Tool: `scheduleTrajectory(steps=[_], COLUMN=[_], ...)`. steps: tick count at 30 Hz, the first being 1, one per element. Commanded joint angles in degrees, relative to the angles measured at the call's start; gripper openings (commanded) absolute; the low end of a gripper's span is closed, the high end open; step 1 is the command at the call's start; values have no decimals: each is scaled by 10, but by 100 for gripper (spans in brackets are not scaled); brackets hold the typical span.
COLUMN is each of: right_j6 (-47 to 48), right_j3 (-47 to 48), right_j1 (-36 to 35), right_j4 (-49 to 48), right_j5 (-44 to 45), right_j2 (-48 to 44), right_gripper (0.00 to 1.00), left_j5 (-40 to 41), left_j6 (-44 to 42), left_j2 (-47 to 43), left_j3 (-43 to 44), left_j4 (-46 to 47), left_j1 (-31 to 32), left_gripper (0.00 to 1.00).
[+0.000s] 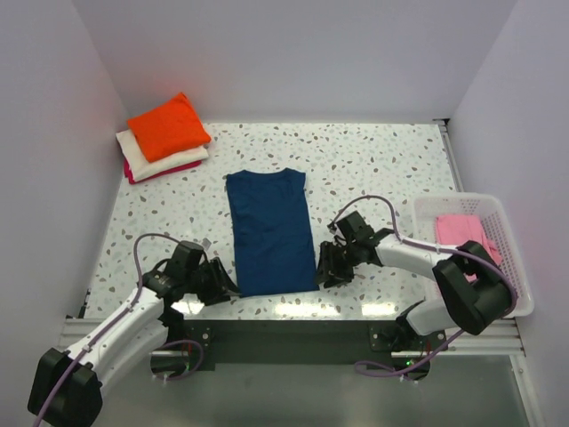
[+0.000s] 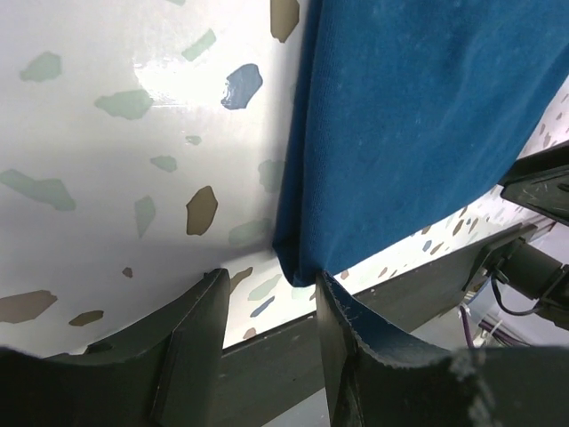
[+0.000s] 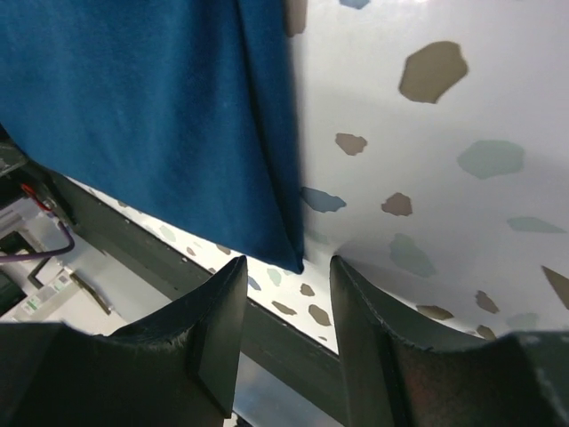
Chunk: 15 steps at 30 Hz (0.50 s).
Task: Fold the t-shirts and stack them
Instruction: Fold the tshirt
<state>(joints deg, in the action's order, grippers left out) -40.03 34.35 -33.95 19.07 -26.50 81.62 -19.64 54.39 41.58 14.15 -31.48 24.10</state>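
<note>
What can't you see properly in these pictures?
- Top view: the lower shirts in the pile are mostly covered by the orange shirt.
- Top view: the pink shirt is partly hidden by the basket wall and the right arm.
- Top view: too small to tell if the left gripper or right gripper touches the blue shirt.
- Wrist views: picture edges cut off most of the blue shirt.

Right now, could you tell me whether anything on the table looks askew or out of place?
Nothing spilled or damaged. The far-left stack is a little untidy: the orange t-shirt sits turned on the cream one, whose edges stick out beneath. The navy t-shirt lies flat.
</note>
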Motion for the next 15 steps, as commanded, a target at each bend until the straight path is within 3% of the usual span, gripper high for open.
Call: scheduleTrajectory(steps=[1,15], right_j6=[-24,-51], right_j3=[-11,-38], right_j1=[-8,-8], right_j4=[-32,-61], right_j5=[-14,-6], right_j2=[6,6], right_gripper=[46,44], left_j5=[-21,-23], left_j6=[14,34], left_j2=[-4,13], left_j3=[-16,-41], left_j4=[15,69], left_j1=[5,13], left_gripper=[49,45])
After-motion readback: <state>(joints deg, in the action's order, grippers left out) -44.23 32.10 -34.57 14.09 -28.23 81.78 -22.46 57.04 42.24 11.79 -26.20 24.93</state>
